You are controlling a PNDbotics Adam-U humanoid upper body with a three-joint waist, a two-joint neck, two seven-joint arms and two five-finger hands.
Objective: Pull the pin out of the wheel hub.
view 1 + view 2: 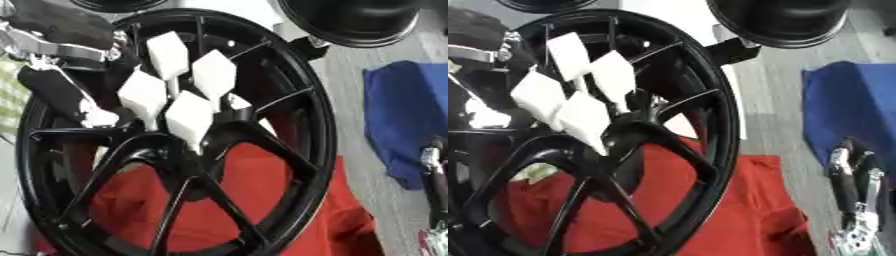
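A black spoked wheel (302, 85) lies tilted on a red cloth (297, 210). Several white pins with blocky heads stand bunched just above its hub (191, 167): the leftmost (143, 95), the lowest (190, 117), and two further back (168, 54) (214, 74). My left hand (54, 90) comes in from the upper left over the rim, and a white-tipped part of it (100, 118) sits right beside the leftmost pin; whether it holds that pin is hidden. My right hand (855, 182) rests open at the lower right, off the wheel.
A blue cloth (407, 110) lies on the grey surface (354, 100) to the right of the wheel. Another black round rim (350, 20) stands at the top right, close to the wheel's far edge, with a third dark rim (114, 4) at the top.
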